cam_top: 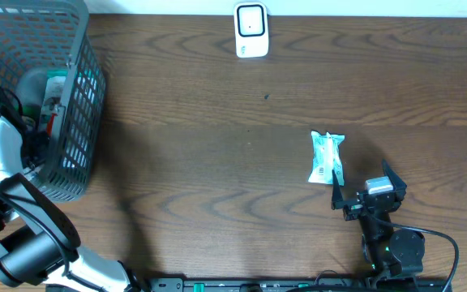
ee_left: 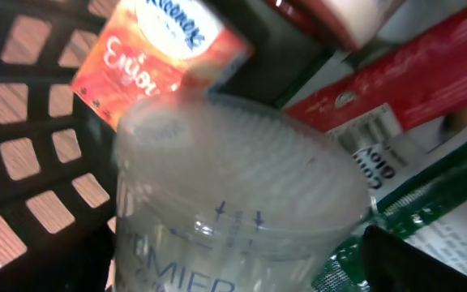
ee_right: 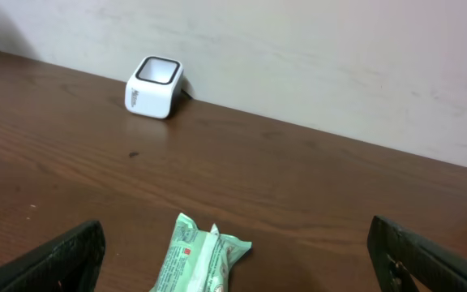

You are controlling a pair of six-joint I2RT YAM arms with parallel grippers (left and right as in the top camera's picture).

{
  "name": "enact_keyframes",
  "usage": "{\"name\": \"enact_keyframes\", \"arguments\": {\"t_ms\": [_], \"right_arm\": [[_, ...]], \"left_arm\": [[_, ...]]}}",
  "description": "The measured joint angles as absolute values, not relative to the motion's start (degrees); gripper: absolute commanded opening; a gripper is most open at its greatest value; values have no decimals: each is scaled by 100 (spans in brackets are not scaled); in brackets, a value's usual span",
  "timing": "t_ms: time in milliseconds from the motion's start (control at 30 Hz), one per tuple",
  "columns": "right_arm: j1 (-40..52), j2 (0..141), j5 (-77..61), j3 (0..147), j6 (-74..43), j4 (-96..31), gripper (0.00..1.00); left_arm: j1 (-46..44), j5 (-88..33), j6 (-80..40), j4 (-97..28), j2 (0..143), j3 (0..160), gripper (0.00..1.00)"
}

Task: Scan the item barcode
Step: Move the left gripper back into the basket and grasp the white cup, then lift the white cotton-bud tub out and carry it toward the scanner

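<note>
One crinkly plastic packet [cam_top: 327, 157] — grained wooden table [cam_top: 217, 122]

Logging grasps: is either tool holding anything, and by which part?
Nothing held: right tool open short of the packet, left tool open in the basket.

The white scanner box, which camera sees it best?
The right wrist view: the white scanner box shows whole and biggest there, its side and dark-rimmed top both visible. The overhead view shows it smaller, from above only. The left wrist view looks into the basket and misses it.
</note>
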State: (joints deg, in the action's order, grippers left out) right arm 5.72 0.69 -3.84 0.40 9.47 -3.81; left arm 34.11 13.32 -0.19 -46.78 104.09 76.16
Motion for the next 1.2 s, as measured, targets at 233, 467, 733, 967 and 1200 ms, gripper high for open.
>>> {"name": "enact_keyframes", "arguments": {"t_ms": [233,467,733,967,1200], "right_arm": [[572,69,-384,40,950,-381,99],[572,69,-384,40,950,-381,99],[576,69,-384,40,950,-381,99],[576,69,-384,40,950,-381,99],[576,69,-384,40,947,-384,99]], "left_arm": [[3448,1354,-69,-4602,10484,7559,62],[3450,1190,-113,-4683,10427,7686,53],[3450,1100,-128,-4436,9376,8132,53],[3269,1090,-231,-4016,7762,8820,52],[1662,1103,-506,-4230,6849,8941,47]]}}
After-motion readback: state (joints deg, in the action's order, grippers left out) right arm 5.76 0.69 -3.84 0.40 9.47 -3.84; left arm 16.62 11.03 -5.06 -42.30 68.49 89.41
